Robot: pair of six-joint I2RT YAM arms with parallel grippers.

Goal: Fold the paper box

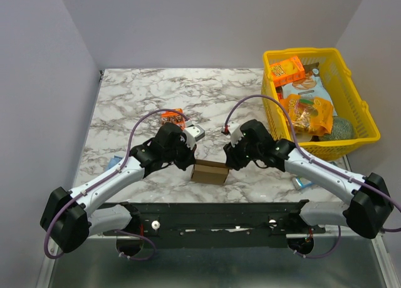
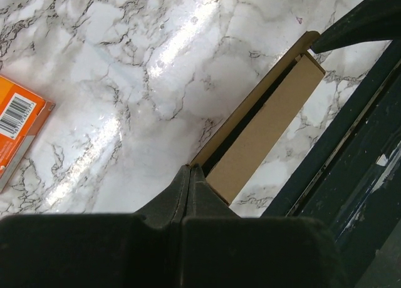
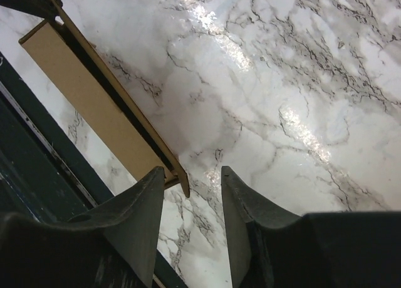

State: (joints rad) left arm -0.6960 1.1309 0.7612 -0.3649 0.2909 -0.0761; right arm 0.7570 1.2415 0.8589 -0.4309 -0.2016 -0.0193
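Note:
The brown paper box lies near the table's front edge, between my two grippers. In the left wrist view it shows a flat panel with a thin upright wall behind it. My left gripper is shut, and the end of that wall runs into the seam between its fingertips. It sits at the box's left end in the top view. My right gripper is open at the box's right end. The box's corner flap lies between its fingers, close to the left finger.
A yellow basket of snack packets stands at the back right. An orange carton lies behind the left gripper. Blue packets lie at the left and right. The black arm rail runs along the front edge.

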